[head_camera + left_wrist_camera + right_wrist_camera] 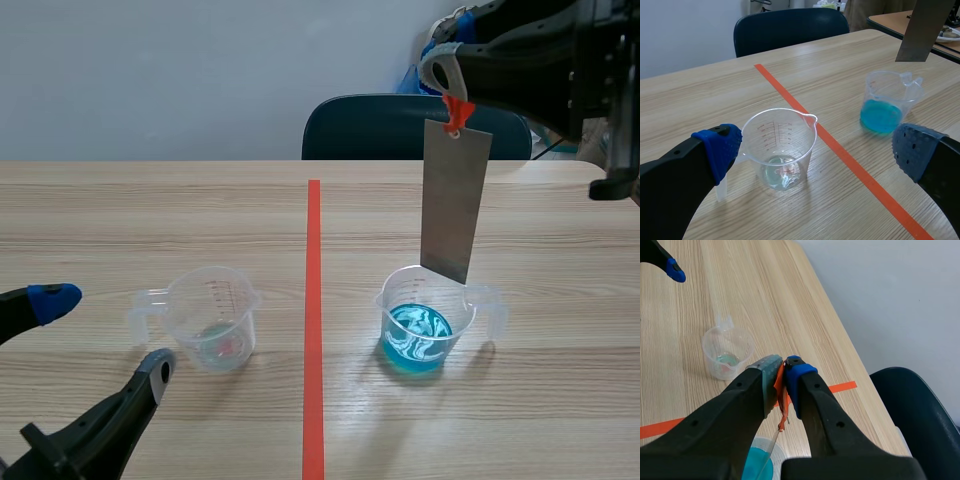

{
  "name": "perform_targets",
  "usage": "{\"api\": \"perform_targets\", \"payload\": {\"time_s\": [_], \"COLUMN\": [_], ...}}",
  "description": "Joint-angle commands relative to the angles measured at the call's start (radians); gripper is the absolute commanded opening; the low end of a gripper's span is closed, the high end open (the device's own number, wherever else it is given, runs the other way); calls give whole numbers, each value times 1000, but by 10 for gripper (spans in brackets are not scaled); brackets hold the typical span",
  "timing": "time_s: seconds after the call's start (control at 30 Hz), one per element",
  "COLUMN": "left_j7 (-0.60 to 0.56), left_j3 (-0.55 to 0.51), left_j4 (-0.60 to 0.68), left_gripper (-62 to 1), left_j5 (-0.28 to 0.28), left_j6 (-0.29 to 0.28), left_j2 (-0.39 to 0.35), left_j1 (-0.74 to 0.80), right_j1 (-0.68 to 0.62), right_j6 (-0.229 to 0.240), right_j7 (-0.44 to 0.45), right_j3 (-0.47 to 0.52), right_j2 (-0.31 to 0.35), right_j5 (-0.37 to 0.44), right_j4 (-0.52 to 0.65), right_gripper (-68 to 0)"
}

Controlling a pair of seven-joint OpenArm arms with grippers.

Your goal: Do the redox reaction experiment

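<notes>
Overhead, right gripper: clenched on a small orange-red tab; you are carrying the load by that tab alone.
Strip: a thin grey rectangular metal strip hangs from the tab, directly under the fingers.
Long axis: near vertical, a touch tilted. Its lower short edge points down and its broad face is turned towards the robot.
Blue cup: a clear plastic measuring cup of blue liquid sits below the gripper. The left wrist view shows the strip's lower edge just above the rim, not in the liquid.
Handling: judge the strip light, stiff and thin-edged. Pinched by a soft tab it will likely swing, so lower it slowly. Hold it by the tab, clear of the end that goes in.
Risk: the cup looks light, and a knock on its rim could tip it.
Left gripper: released, fingers spread wide, holding nothing.
Other cup: a second clear plastic measuring cup, nearly empty, stands just ahead of those fingers, untouched.
</notes>
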Motion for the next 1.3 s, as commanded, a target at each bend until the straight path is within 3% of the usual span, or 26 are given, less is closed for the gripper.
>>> {"api": "perform_targets", "payload": {"time_s": [0.0,0.63,0.8,1.27], "left_j7": [-13,-14,-17,-17], "left_j3": [3,3,3,3], "left_j4": [12,12,12,12], "left_gripper": [14,14,14,14], "left_j5": [2,2,47,47], "left_j6": [-2,-2,-2,-2], "left_j2": [5,5,5,5], "left_j1": [-1,-1,-1,-1], "right_j1": [7,7,7,7], "right_j6": [6,6,6,6], "right_j7": [10,10,10,10], "right_j3": [1,1,1,1], "right_j2": [-1,-1,-1,-1], "right_j5": [14,14,14,14], "right_j4": [0,0,0,0], "right_gripper": [-669,-669,-669,-669]}}
